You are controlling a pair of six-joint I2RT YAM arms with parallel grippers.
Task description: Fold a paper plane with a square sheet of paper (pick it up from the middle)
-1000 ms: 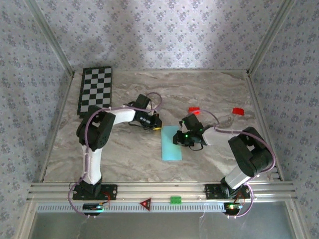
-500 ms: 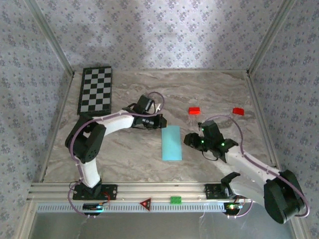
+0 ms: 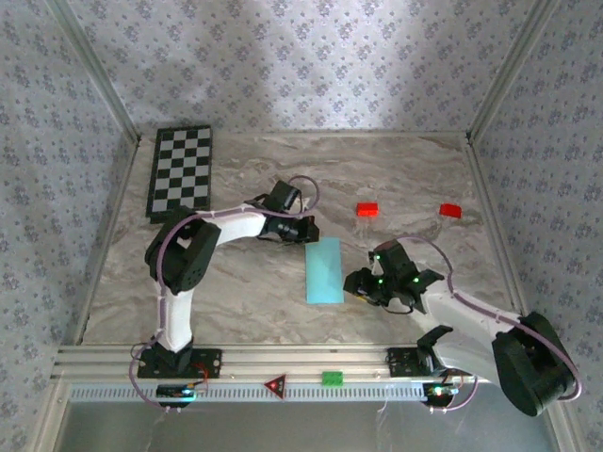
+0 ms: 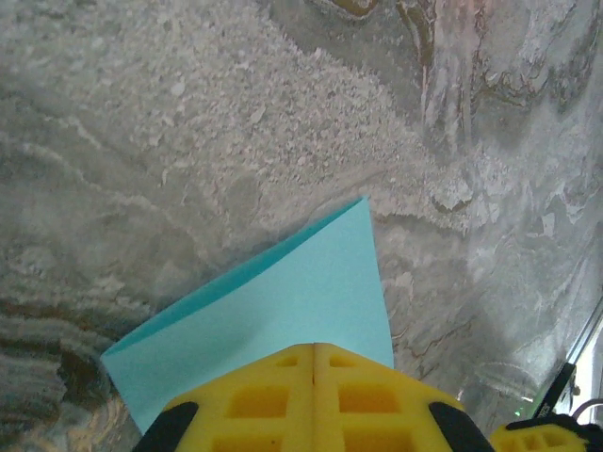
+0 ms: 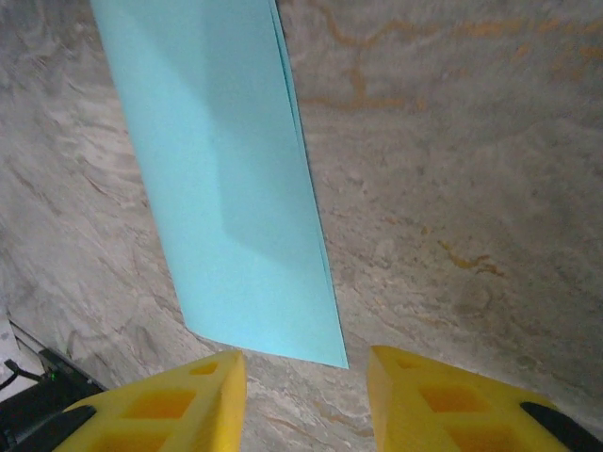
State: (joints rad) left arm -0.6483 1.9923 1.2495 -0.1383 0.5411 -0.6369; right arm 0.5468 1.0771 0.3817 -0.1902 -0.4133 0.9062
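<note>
Just ahead of right gripper (image 5: 306, 377) the folded paper (image 5: 226, 179) lies flat; bare tabletop (image 5: 452, 188) alongside is open. The left gripper (image 3: 306, 229) crowds paper's far corner, red block (image 3: 366, 209) beyond.

The cyan paper (image 3: 324, 270) lies flat; folded into a narrow rectangle.

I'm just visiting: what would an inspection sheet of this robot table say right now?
Surface: marble-look table, flat.
Job's things: light blue paper, folded into a long strip, lying flat.
Clutter: checkerboard at the far left; two red blocks beyond the paper.
Tools: left tool shut over the paper's corner; right tool open, holding nothing, near the paper's edge.
Cables: lilac cables along both arms.
Surroundings: patterned walls, metal frame.
</note>
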